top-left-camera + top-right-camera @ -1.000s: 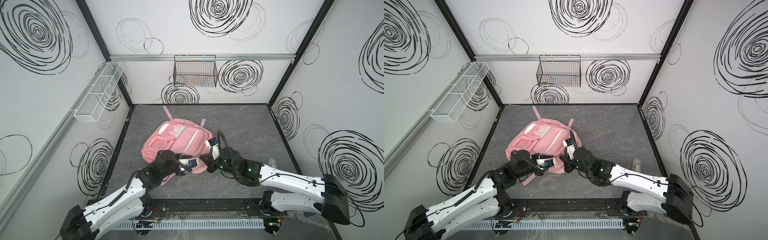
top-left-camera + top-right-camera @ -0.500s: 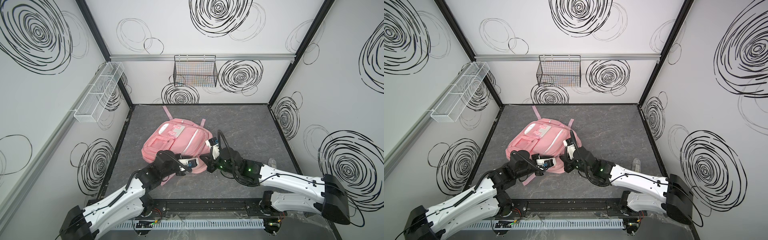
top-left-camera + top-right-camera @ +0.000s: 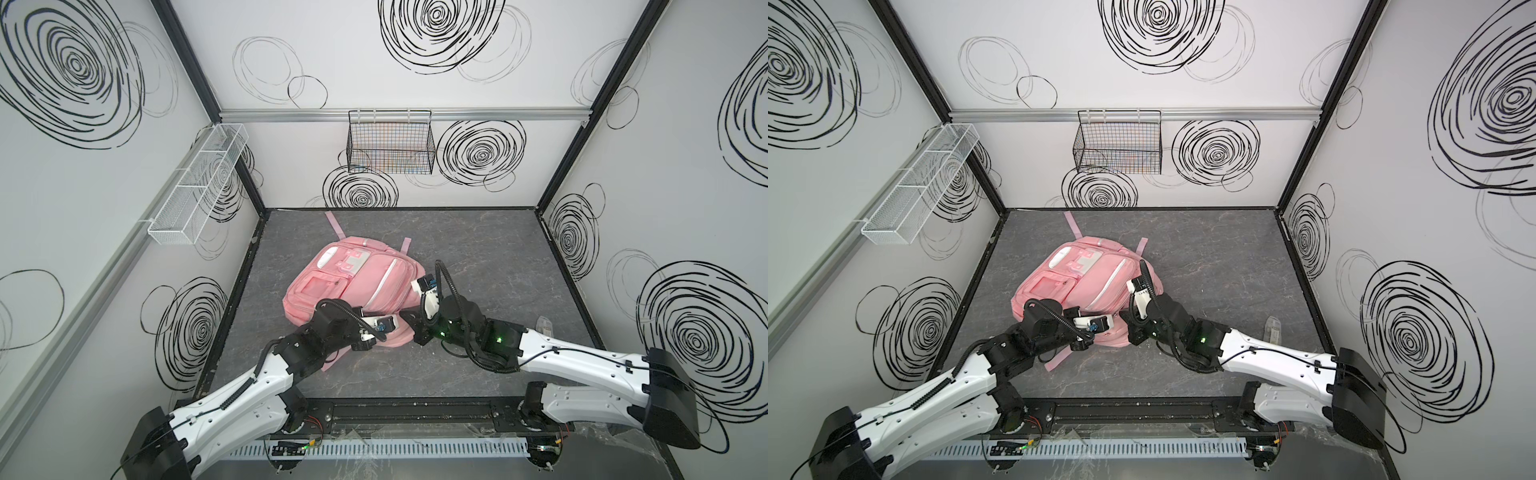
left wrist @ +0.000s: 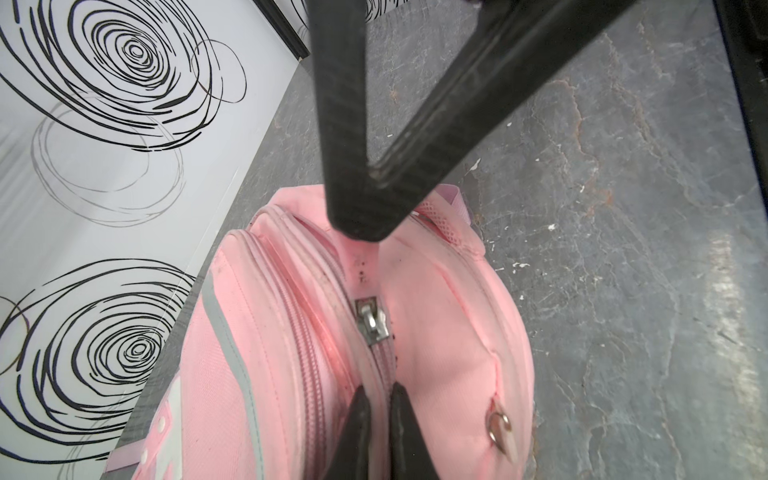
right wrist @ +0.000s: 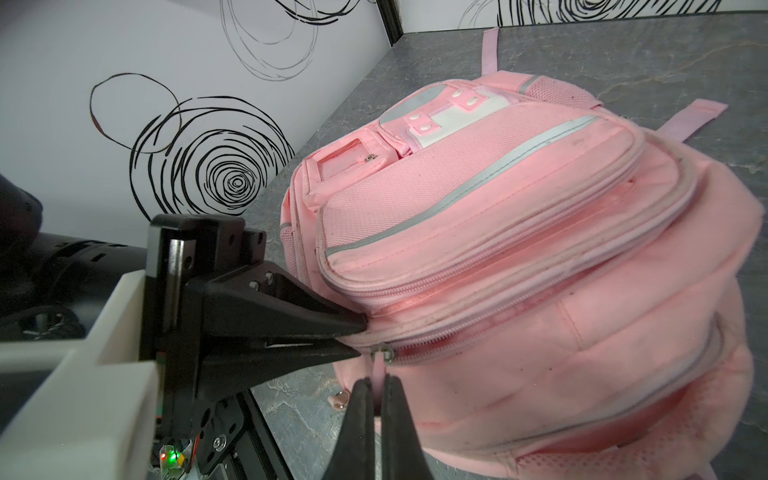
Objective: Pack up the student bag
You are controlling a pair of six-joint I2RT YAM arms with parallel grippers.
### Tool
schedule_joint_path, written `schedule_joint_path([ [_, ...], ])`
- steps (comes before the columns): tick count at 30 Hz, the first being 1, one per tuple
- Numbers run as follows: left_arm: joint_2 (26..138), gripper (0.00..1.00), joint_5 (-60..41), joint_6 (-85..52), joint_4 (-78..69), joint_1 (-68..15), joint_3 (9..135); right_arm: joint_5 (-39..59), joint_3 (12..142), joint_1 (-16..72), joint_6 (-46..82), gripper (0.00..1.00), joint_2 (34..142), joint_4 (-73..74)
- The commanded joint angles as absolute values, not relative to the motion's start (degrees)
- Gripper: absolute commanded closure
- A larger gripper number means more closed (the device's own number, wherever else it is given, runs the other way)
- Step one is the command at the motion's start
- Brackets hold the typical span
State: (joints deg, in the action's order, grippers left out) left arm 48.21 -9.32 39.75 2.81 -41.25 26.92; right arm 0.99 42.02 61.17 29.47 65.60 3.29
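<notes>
Left end effector [image 5: 362,337] just pinched shut on student bag [image 3: 365,282] seam beside zipper slider [image 4: 372,322]. Right end effector [image 5: 375,381] clamped on pink strip there. Bag mid-table [image 3: 498,257], toward left edge. Both hold it, so unzipping likely next.

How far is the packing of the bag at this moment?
Done: nothing packed that I can see; the bag lies flat on the table. In hand: the left gripper and right gripper are both shut on its fabric beside the zipper slider. To do: open the bag, which looks zipped shut, then put things in.
</notes>
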Motion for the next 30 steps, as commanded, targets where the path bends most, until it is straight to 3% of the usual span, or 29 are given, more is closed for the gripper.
schedule_joint_path([
  [1, 48.1, 1.0, -8.7, 40.6, 3.2, -41.2, 28.0, -3.1, 43.5, 60.5, 27.9, 1.0, 62.1, 8.3],
  [13, 45.1, 1.0, -9.3, 41.0, 2.2, -40.3, 27.0, -2.9, 37.4, 47.7, 23.8, 1.0, 58.5, 7.0],
  [30, 40.6, 1.0, -4.5, 41.7, 0.2, -39.8, 24.6, 0.2, 38.6, 34.5, 18.0, 1.0, 63.5, 11.2],
])
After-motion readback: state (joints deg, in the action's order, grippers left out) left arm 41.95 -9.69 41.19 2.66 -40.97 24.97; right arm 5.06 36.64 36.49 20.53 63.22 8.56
